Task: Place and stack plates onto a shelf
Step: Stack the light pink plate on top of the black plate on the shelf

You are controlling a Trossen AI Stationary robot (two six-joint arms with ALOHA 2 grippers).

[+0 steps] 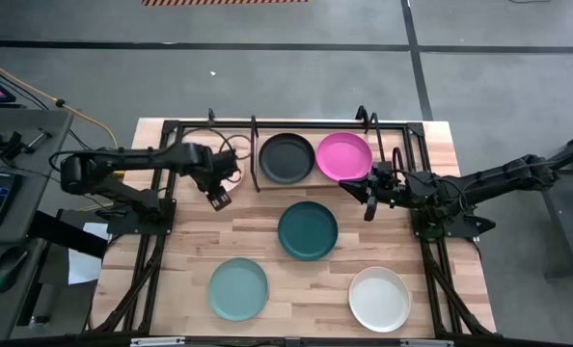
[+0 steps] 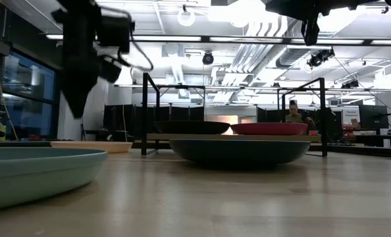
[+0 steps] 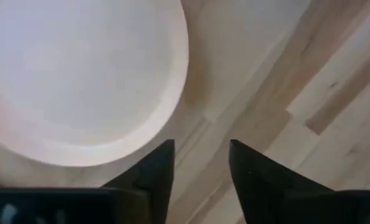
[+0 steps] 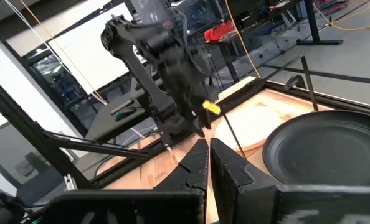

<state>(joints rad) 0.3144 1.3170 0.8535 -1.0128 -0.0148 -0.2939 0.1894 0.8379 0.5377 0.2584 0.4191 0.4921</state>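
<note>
High view: left claw [image 1: 219, 200] is seen just off the pale pink plate [image 1: 202, 154], which lies on the worktop [image 1: 364, 251] left of the shelf [image 1: 258, 154], outside its end bar. In the left wrist view the fingers [image 3: 157, 171] are spread with nothing between them, plate rim just beside them. Right claw [image 1: 368, 210] is pressed together, empty, near the magenta plate [image 1: 343, 155].

Risks, judged:
- Pink plate is left outside the shelf; it may be counted as placed though it is not stacked.
- Left claw is close to the plate rim; a low retreat could nudge the plate against the end bar.
- Right claw hovers beside the magenta plate; a careless sweep could push it off the shelf board.
- Stacking onto the black plate [image 1: 286, 157] may go skewed if a plate is dropped tilted.

Counts: six plates in all. Two on the shelf (black, magenta). One beside it (pink). Three on the open worktop: dark teal plate [image 1: 308, 229], light teal plate [image 1: 238, 288], white plate [image 1: 379, 299]. Two arms, one shelf.
</note>
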